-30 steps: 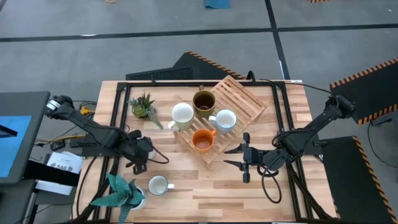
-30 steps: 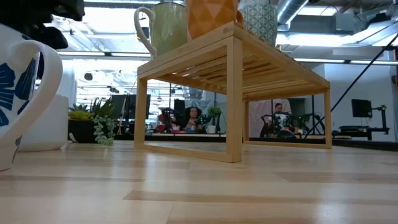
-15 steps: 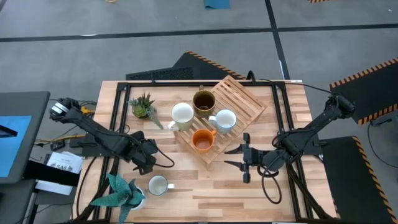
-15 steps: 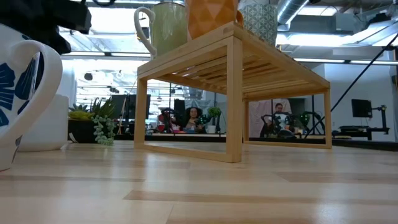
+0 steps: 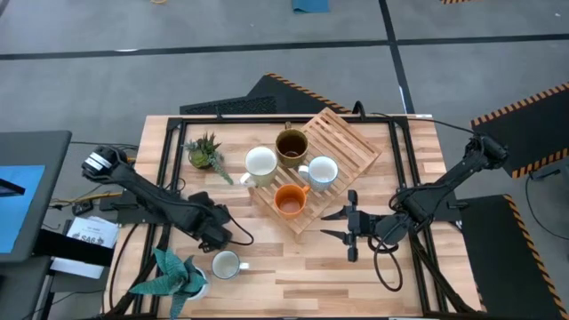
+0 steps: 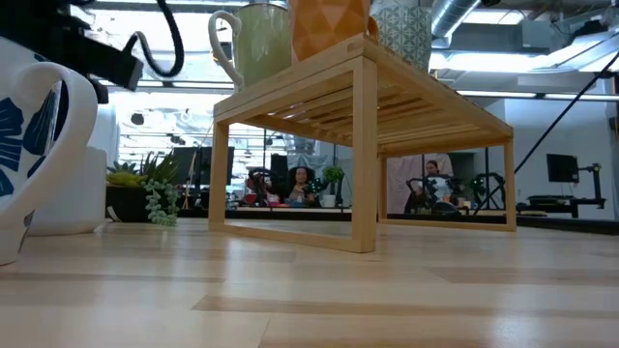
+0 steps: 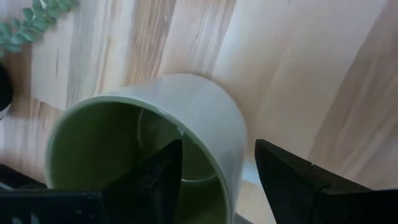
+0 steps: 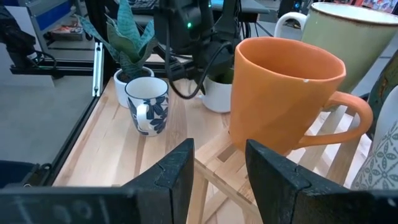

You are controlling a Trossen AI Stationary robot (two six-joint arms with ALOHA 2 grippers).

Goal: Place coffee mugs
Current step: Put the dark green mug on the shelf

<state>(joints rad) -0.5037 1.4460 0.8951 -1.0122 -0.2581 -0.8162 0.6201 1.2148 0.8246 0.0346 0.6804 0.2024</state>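
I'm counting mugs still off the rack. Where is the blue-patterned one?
In the high view the blue-patterned mug stands on the table's front left, beside the spiky potted plant, just past the left claw.

Green mug [image 7: 186,118] glossy glazed ceramic; table [image 5: 311,267] pale smooth wood; rack [image 5: 347,142] slatted wood.

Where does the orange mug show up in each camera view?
High view: orange mug at centre, on the wooden rack.
Low view: cut off by the top edge, standing on the rack.
Left wrist view: not in it.
Right wrist view: large, right of centre.
Shared landmark: the wooden rack under it.
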